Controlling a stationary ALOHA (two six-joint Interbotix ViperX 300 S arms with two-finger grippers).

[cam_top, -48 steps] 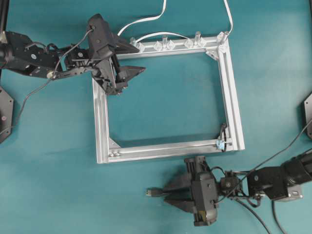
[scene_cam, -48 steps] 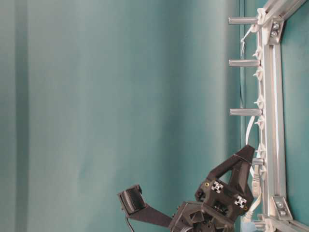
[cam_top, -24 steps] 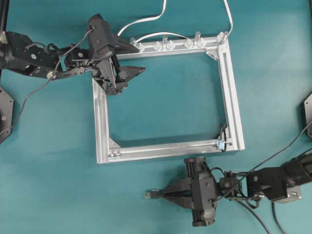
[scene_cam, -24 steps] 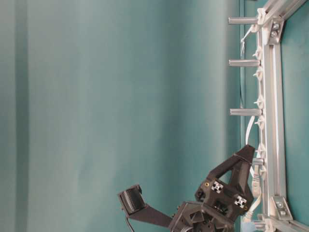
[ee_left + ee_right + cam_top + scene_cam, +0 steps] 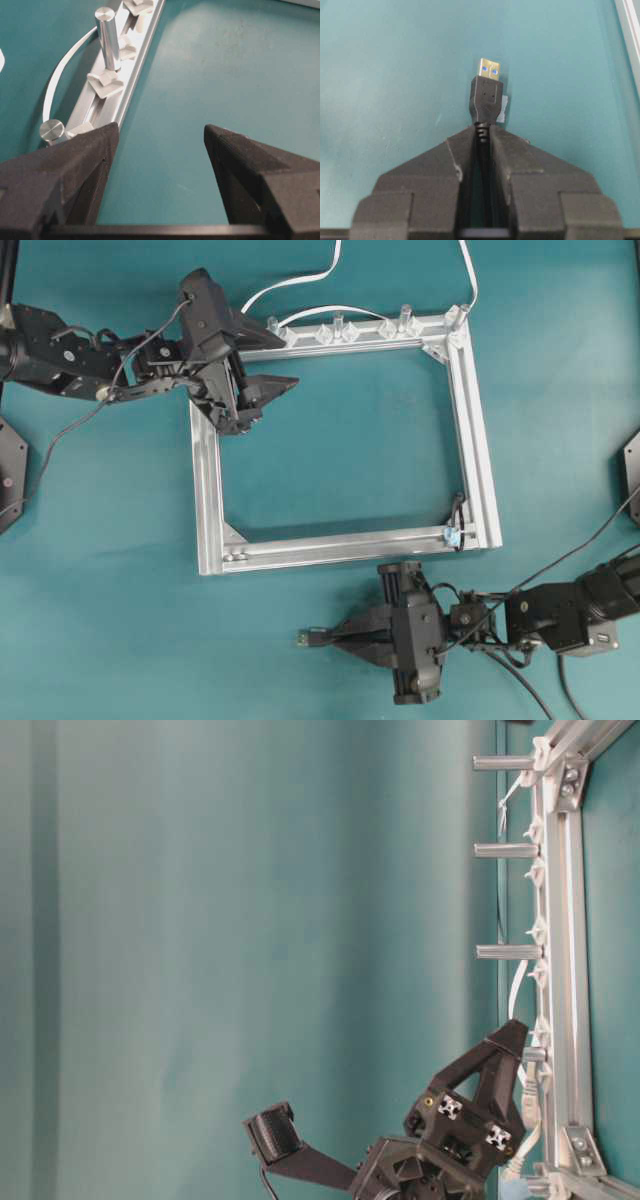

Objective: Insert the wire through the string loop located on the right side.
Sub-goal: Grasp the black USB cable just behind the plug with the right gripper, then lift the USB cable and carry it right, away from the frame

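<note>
Wire [image 5: 485,97] sits clamped at its plug in the right pincer [image 5: 335,637], below the frame [image 5: 478,455]; left pincer [image 5: 268,365] gapes empty over the frame's upper-left corner.

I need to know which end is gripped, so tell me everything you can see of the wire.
Only the wire's plug end shows: a black moulded body with a ribbed strain relief and a metal USB tip. The right gripper's fingers are shut on the ribbed part, the plug sticking out ahead over the teal table. From overhead it points left, below the aluminium frame.
</note>
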